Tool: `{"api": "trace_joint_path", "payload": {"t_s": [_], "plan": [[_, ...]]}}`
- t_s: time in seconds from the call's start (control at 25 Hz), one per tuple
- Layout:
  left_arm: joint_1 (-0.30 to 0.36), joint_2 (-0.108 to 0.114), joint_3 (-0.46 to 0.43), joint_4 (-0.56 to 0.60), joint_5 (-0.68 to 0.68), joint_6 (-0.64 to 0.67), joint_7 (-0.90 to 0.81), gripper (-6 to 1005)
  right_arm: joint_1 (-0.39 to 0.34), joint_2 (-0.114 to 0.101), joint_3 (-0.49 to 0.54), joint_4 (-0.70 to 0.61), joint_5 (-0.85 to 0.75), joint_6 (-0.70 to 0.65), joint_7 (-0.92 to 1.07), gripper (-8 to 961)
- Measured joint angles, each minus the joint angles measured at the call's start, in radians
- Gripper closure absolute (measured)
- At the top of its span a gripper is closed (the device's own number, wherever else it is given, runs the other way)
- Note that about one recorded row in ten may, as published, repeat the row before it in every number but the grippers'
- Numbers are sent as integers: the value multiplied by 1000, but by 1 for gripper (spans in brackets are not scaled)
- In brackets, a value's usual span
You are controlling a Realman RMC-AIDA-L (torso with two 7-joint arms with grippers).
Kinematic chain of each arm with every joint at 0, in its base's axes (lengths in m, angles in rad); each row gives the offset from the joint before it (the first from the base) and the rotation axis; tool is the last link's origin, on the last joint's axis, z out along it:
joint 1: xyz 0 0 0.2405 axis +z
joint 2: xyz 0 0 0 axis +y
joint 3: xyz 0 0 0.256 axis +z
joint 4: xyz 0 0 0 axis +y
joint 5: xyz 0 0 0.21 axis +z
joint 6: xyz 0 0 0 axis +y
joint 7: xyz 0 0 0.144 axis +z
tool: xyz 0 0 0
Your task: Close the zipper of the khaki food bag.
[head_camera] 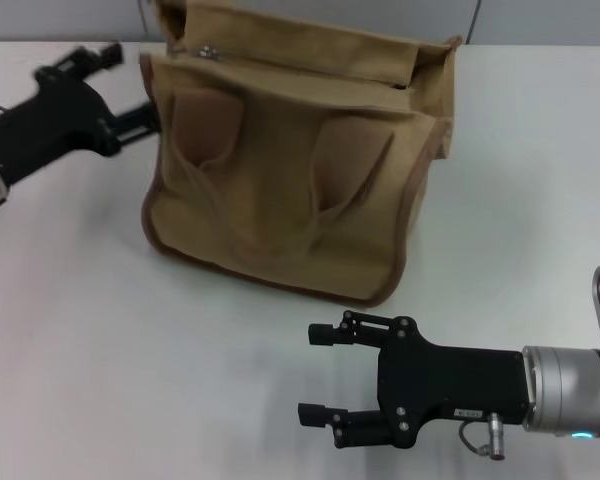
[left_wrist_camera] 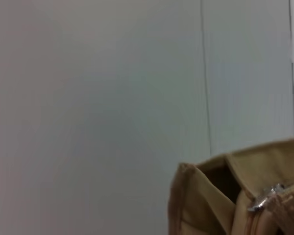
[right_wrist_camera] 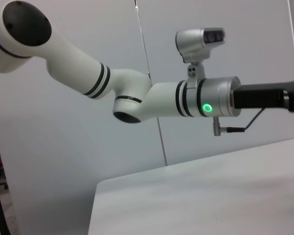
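White counter (head_camera: 100, 300) is seen under everything, with a pale grey panelled wall (left_wrist_camera: 112, 98) behind it. Khaki food bag (head_camera: 280, 170) is set upright on the counter, front pocket and one loop handle (head_camera: 280, 180) turned toward the robot, leaning back slightly. Long axis of the bag runs side to side across the head view, tilted so the bag's left end sits farther back than its right end. Zipper (head_camera: 300, 70) is laid along the top panel on that same axis; its silver pull tab (head_camera: 209, 53) is found at the bag's left end, so the line to the right of the tab is seen gaping, with the top flap raised behind it. In the left wrist view the pull tab (left_wrist_camera: 265, 198) is shown at the bag's corner (left_wrist_camera: 186, 196), with the wall behind.

Left end effector (head_camera: 130, 90) is held just beside the bag's upper left corner, below the tab; one finger reaches to the bag's side and the other is up by the far edge, so its fingers are spread wide with nothing between them. Whether the bag is touched cannot be told.

Right end effector (head_camera: 320, 375) is hovering in front of the bag, well apart from it, fingers spread wide and pointing left, gripping nothing. Left arm (right_wrist_camera: 137, 98) with a green lit ring is seen in the right wrist view.
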Motion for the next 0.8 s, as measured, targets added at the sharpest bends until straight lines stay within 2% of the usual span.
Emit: {"api": "trace_joint_path", "payload": {"t_s": [0.24, 0.44, 0.48, 0.6, 0.8], "plan": [[-9, -8, 32, -6, -26, -9, -5, 231, -7, 0, 4, 13, 0, 5, -22, 157], [5, -10, 35, -31, -132, 39, -7, 235, -9, 0, 4, 19, 0, 19, -23, 157], [16, -10, 35, -35, -187, 59, -10, 236, -10, 0, 4, 20, 0, 23, -23, 157], [24, -9, 35, -40, -224, 60, -10, 239, -10, 0, 3, 22, 0, 25, -23, 157], [31, -7, 70, -42, -237, 46, -12, 243, -8, 0, 3, 23, 0, 26, -23, 157]]}}
